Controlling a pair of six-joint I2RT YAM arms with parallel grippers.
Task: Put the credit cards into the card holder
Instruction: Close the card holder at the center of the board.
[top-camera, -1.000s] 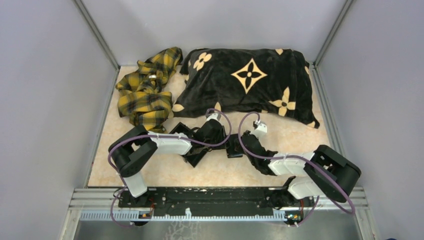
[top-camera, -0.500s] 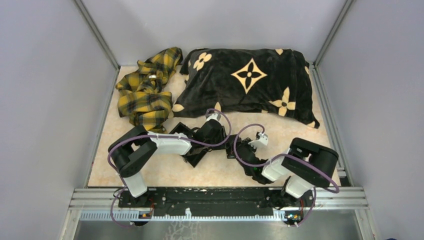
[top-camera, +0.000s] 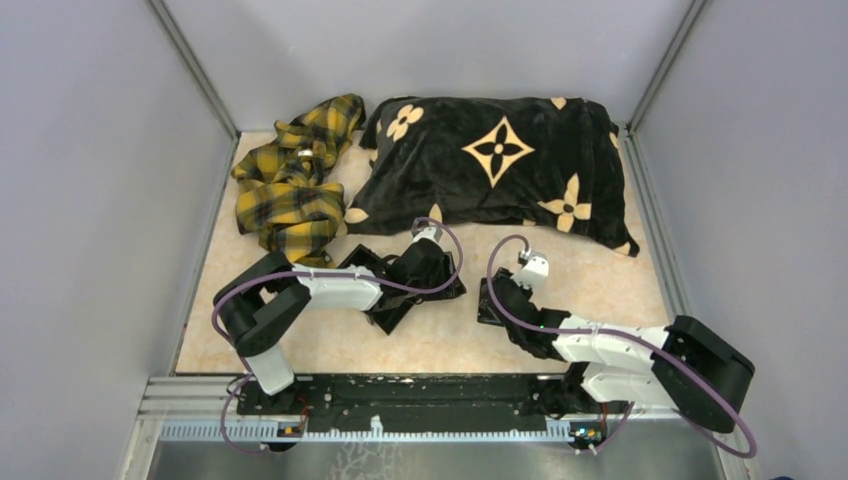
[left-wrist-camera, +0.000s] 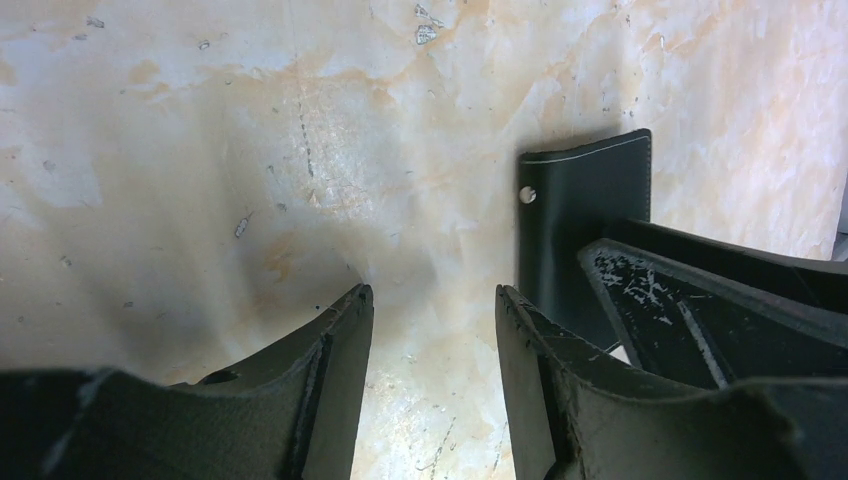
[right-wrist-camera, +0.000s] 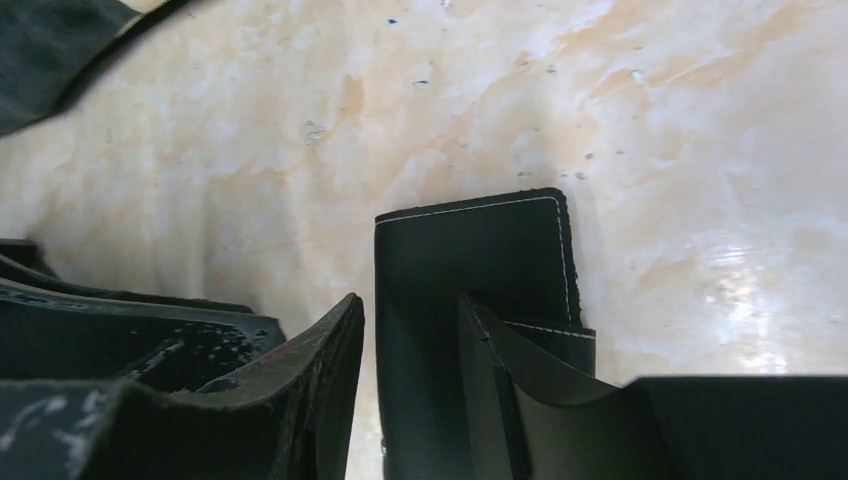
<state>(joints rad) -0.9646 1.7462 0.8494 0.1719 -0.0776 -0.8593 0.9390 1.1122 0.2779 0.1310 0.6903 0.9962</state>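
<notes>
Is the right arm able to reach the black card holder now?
Probably yes. The right gripper hangs open just above the card holder, and nothing lies between them.

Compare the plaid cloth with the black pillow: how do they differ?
The plaid cloth lies crumpled in a heap; the black pillow lies flat and plump. The cloth is yellow with dark checks; the pillow is black with cream flower motifs. The pillow covers far more of the table than the cloth. Both are fabric, side by side at the table's far end.
</notes>
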